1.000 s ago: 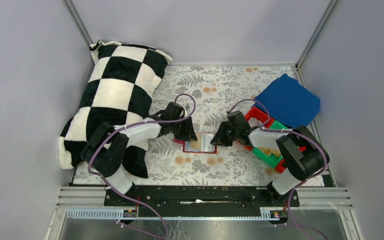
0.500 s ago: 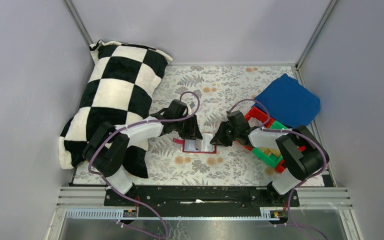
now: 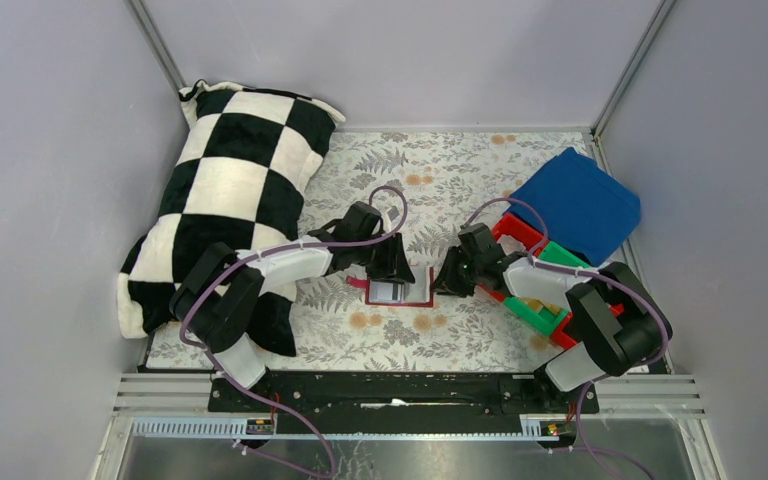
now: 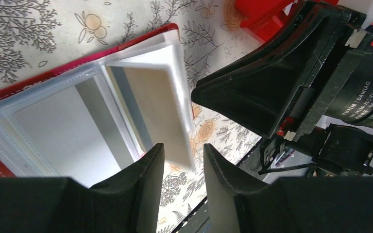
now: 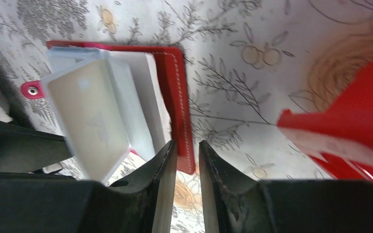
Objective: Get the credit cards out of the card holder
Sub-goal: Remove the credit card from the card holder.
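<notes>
floral cloth (image 3: pixel 460 180): card holder (image 3: pixel 412 296) between left pincer (image 4: pixel 182 148) and right pincer (image 5: pixel 188 143), both slightly parted, bins (image 3: pixel 532 312) alongside.

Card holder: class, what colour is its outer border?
The card holder border is red, clearest in the right wrist view.

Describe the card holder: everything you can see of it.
The card holder is a small dark-red folding wallet with stitched edges, lying open on the flowered table. Inside are clear plastic sleeves; one leaf, holding a tan card, stands tilted up. A pink snap tab sticks out one side. The raised leaf's corner reaches between the left gripper's fingers; whether they pinch it is unclear. The right gripper hovers at its red edge, jaws apart.
</notes>
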Robot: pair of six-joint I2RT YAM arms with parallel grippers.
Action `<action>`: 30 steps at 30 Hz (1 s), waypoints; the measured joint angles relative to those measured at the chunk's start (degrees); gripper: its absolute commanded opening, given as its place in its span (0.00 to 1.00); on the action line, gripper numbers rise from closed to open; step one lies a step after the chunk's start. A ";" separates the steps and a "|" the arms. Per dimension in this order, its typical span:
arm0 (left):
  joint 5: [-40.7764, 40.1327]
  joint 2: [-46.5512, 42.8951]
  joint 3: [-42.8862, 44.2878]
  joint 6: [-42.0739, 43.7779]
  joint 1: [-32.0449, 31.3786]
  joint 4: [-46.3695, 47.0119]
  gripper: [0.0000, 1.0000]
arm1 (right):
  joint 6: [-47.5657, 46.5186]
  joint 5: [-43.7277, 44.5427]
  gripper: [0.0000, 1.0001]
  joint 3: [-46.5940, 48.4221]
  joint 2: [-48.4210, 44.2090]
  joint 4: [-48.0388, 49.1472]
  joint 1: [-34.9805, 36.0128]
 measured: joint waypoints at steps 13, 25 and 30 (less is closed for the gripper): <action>0.35 0.63 0.02 -0.83 -0.31 1.25 0.39 | -4.04 3.37 0.32 -0.48 -10.27 -9.99 -4.74; -1.16 3.48 -0.50 -3.19 -0.31 3.13 0.39 | 0.87 -4.81 0.27 -0.31 -5.25 0.24 -2.71; -1.92 4.90 -0.50 -3.30 -0.28 3.91 0.39 | 2.78 -7.17 0.26 -0.31 -2.58 4.22 -2.10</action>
